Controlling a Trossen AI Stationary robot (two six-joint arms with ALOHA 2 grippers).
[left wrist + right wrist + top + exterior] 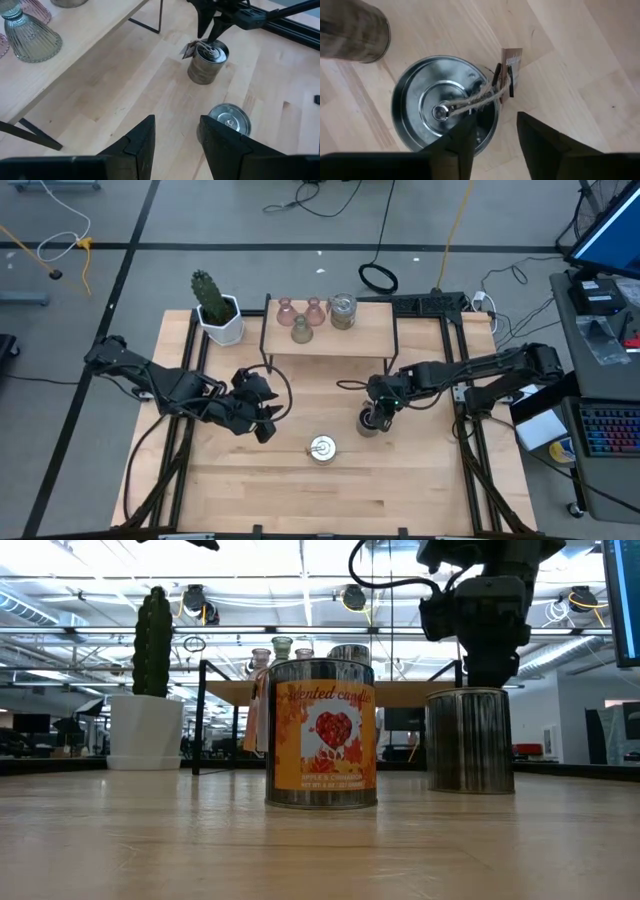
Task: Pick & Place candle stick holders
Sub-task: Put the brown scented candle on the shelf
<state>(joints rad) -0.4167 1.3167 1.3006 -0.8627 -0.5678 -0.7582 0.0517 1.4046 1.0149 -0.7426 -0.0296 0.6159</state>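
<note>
On the raised shelf (pixel 330 340) four candle stick holders already stand; two tins remain on the table (the labelled tin (pixel 322 449) untouched). The right gripper (pixel 374 416) hovers, fingers apart, over the grey tin (pixel 368 423); the left gripper (pixel 262 420) waits parted.

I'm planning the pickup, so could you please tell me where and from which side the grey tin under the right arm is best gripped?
Probably by its top rim, one finger inside and one outside, coming straight down from above. The grey tin stands upright with a raised rim around a sunken top, and the open right gripper hangs over it. Keep the fingers off the side where the twine and tag hang.
</note>
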